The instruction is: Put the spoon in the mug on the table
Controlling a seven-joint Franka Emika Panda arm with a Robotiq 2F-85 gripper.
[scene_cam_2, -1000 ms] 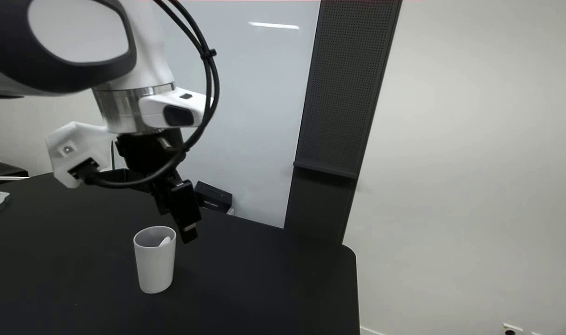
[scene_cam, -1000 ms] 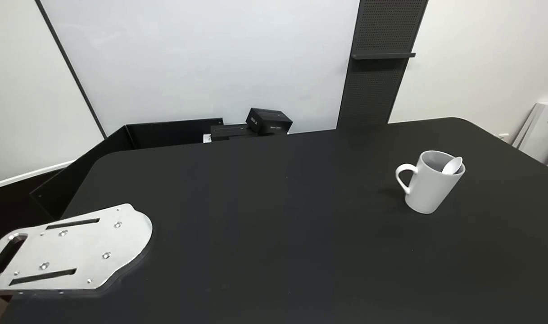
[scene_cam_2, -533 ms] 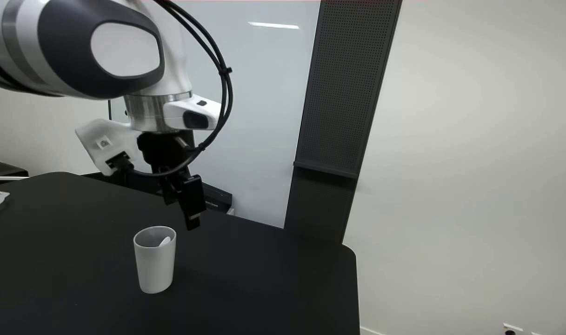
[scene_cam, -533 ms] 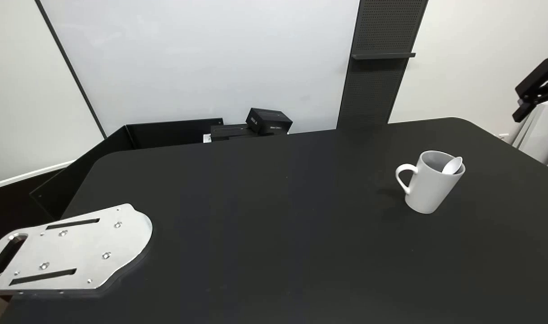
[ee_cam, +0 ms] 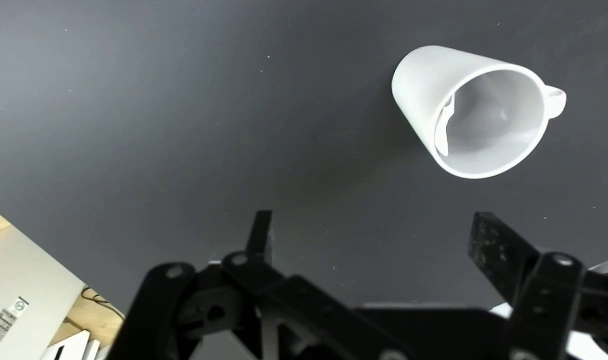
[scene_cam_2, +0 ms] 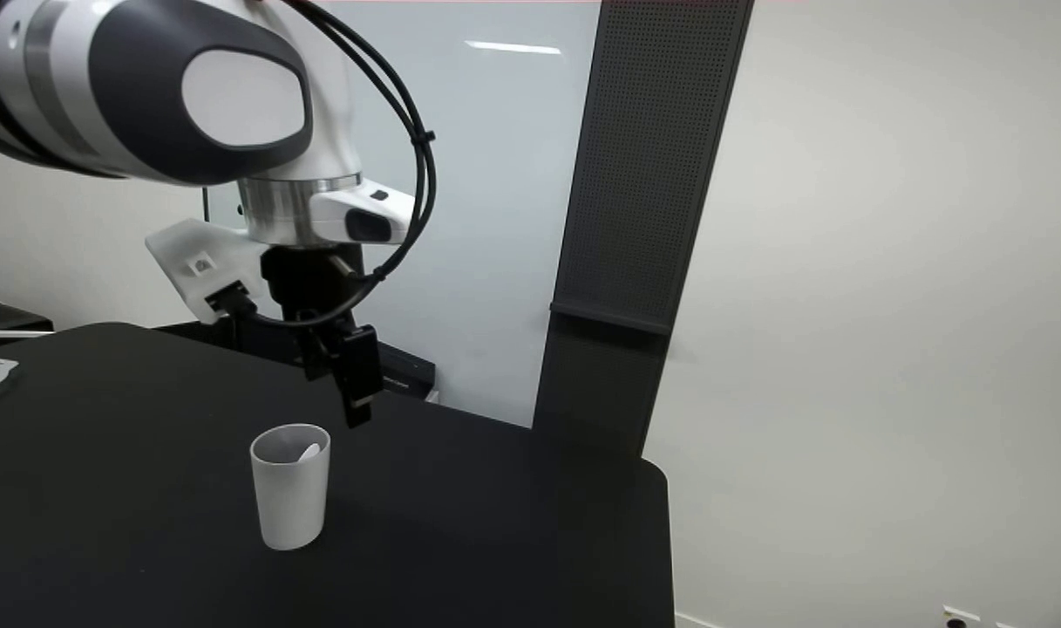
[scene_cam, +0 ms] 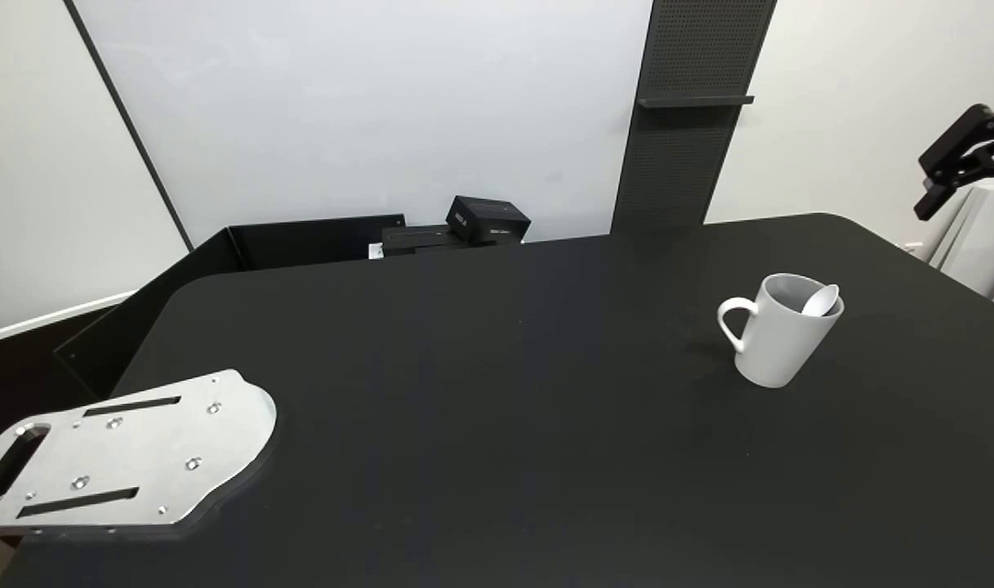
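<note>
The spoon (scene_cam: 822, 300) sits inside the mug (scene_cam: 778, 347), bowl end up at the rim, leaning on the side away from the mug's handle (scene_cam: 737, 303). The mug stands upright on the black table (scene_cam: 505, 425). The gripper (ee_cam: 373, 232) hangs above the table, apart from the mug, its fingers (ee_cam: 503, 250) spread wide. In an exterior view, a pale perforated plate (scene_cam: 145, 453) lies at the table's edge, well apart from the mug; black boxes (scene_cam: 497, 224) sit beyond the far edge.

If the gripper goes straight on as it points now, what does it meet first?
Likely the table, whose surface shows between the open jaws of the gripper in the wrist view. Depth is unclear, so clipping the nearby mug is possible.
</note>
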